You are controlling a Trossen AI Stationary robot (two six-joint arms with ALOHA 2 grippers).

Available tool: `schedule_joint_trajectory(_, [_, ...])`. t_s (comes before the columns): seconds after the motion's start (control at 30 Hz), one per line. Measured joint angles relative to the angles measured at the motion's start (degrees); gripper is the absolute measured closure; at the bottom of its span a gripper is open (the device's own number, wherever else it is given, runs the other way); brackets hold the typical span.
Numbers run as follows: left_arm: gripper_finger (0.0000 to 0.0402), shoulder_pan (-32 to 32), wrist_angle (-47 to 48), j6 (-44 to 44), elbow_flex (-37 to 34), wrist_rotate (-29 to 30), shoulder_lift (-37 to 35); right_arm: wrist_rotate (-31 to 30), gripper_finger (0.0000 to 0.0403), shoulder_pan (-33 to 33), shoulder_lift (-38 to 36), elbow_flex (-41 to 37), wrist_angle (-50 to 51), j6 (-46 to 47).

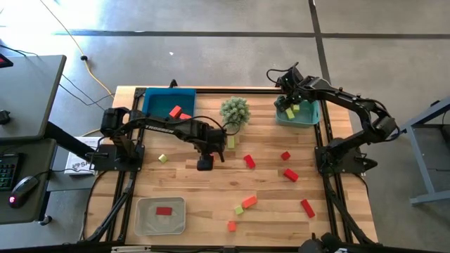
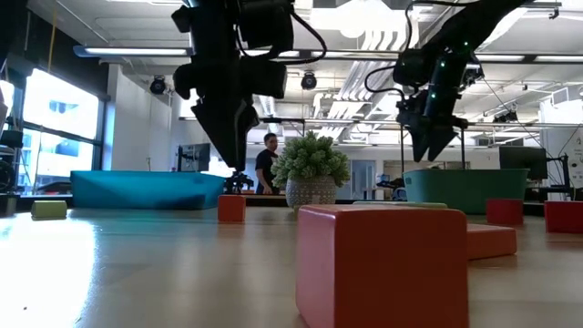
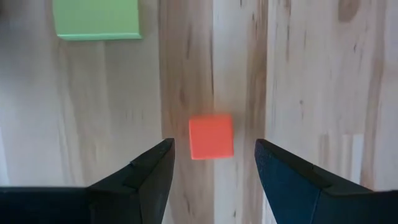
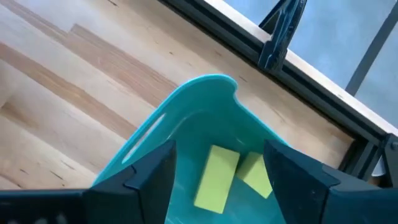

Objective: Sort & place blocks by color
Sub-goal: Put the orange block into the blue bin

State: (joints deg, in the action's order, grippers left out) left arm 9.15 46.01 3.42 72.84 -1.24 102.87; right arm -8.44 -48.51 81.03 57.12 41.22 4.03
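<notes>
Between fingers: orange-red cube [image 3: 211, 137], left gripper [image 3: 212, 180] part open, ungrasped.
Risk: off-centre closing probably nudges the cube (right gripper [image 4: 217, 180] released over teal bin [image 4: 186, 106]).

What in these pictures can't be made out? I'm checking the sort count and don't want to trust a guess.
- Orange-red block: seen between the open left gripper in the left wrist view; in the high view the gripper covers it.
- Teal bin: the right wrist view shows two yellow-green blocks; the open right gripper and the picture's edge cut off the rest.
- Blue bin: in the low view its wall hides the contents.
</notes>
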Motion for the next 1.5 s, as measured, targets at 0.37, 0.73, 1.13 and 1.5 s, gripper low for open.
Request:
schedule_joint_trajectory(0.37, [0.019, -0.3, -0.4, 0.1, -0.1, 0.4, 4.0, 0.1, 0.0176, 0.0, 0.0, 0.0, -0.5, -0.6])
schedule_joint_trajectory(0.73, [0.019, -1.1, -1.8, -0.2, 0.0, 0.5, 8.3, 0.2, 0.0176, 0.0, 0.0, 0.0, -0.8, -1.4])
schedule_joint_trajectory(1.13, [0.0297, -0.8, -2.8, 2.3, 0.0, 1.9, 8.9, 0.3, 0.0176, 0.0, 0.0, 0.0, -0.8, -1.5])
schedule_joint_trajectory(1.5, [0.0297, 4.3, -0.6, 3.3, 0.0, 4.2, 3.1, 4.8, 0.0176, 0.0, 0.0, 1.2, -0.1, -2.5])
